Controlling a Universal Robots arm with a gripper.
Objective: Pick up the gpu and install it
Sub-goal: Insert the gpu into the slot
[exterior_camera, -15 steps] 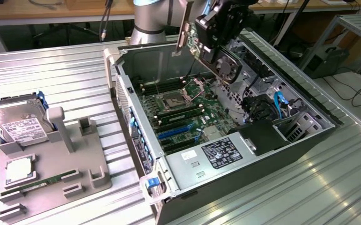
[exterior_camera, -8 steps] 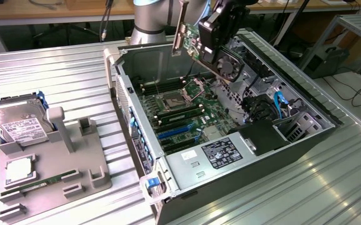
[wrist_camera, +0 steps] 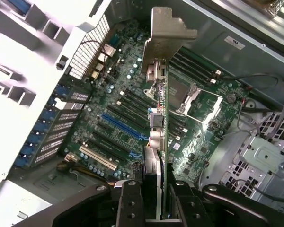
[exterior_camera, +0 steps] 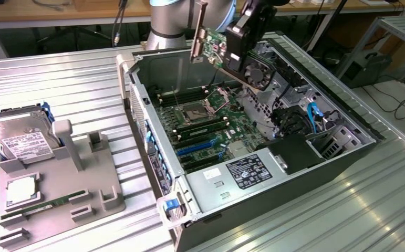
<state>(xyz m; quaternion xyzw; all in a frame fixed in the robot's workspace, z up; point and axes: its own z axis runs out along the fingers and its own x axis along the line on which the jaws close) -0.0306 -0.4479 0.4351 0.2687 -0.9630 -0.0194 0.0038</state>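
The gpu point(exterior_camera: 215, 48), a green card with a silver end bracket and a black fan, hangs tilted above the open computer case point(exterior_camera: 342, 157). My gripper point(exterior_camera: 243, 37) is shut on it, over the back part of the case near the arm's base. In the wrist view the gpu point(wrist_camera: 163, 123) shows edge-on, bracket at the top, held between the two black fingers point(wrist_camera: 130, 203) of my gripper point(wrist_camera: 157, 208). It hovers clear of the motherboard point(wrist_camera: 132, 90), roughly over the blue expansion slots point(wrist_camera: 123, 126) and the open processor socket point(wrist_camera: 191, 97).
Inside the case are a labelled power supply point(exterior_camera: 248, 172), blue slots point(exterior_camera: 198, 148) and cables point(exterior_camera: 313, 118). On the exterior view's left a grey fixture point(exterior_camera: 83, 181) carries a hard drive point(exterior_camera: 20, 139), a processor point(exterior_camera: 21, 190) and a RAM stick point(exterior_camera: 44, 206). The table is ribbed metal.
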